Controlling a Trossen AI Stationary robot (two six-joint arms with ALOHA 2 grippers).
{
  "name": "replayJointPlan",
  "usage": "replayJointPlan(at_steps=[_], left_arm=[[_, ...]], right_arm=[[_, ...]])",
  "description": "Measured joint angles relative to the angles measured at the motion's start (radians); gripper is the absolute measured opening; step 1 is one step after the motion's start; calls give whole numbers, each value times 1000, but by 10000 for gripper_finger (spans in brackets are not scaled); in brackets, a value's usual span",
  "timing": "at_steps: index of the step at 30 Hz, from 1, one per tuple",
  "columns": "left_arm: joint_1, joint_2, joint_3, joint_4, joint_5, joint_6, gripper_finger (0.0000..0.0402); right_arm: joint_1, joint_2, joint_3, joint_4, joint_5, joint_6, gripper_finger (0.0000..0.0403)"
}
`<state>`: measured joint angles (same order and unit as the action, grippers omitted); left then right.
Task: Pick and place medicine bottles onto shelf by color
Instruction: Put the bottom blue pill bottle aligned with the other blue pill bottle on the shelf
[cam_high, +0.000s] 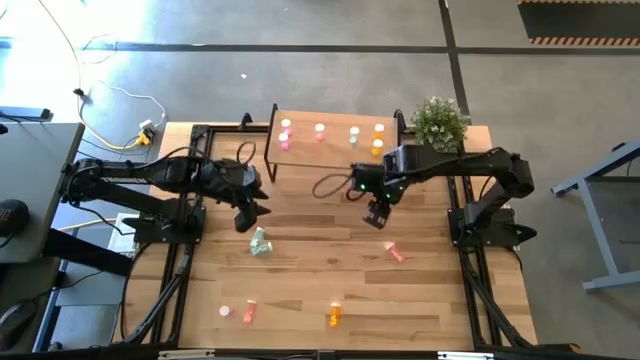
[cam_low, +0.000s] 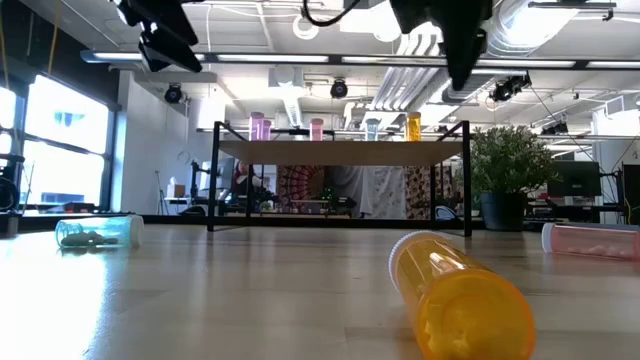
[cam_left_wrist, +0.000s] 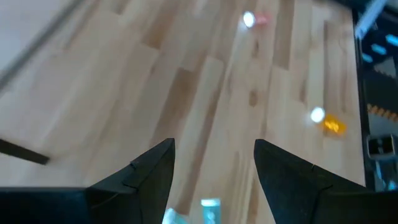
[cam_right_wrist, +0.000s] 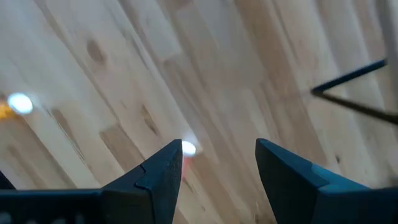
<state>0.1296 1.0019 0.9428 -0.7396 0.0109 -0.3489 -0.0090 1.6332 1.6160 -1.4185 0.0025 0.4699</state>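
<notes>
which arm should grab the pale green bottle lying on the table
Left. The left gripper hangs part open high above the table, still short of the pale green bottle, which shows between its fingers in its wrist view. The right gripper is farther off, nearer the salmon-red bottle.

Left gripper (cam_left_wrist: 214, 165) hung part open high above the tabletop (cam_left_wrist: 155, 93); pale green bottle (cam_left_wrist: 208, 211) between fingers, orange bottle (cam_left_wrist: 328, 121) and pink bottle (cam_left_wrist: 254, 20) beyond.

Bright daylight from windows and ceiling lamps; both wrist views blurred, bottle caps glaring.
</notes>
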Motion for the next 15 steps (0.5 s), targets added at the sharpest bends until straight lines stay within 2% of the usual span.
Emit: replayJointPlan(at_steps=[7,15], left_arm=[[-99,13,-5,-44,3,-69,211],[-223,38,-124,-20,3,-165,211]], right_arm=[[72,-118,-175,106,0,151,195],[148,-209,-335,223,0,302,195]])
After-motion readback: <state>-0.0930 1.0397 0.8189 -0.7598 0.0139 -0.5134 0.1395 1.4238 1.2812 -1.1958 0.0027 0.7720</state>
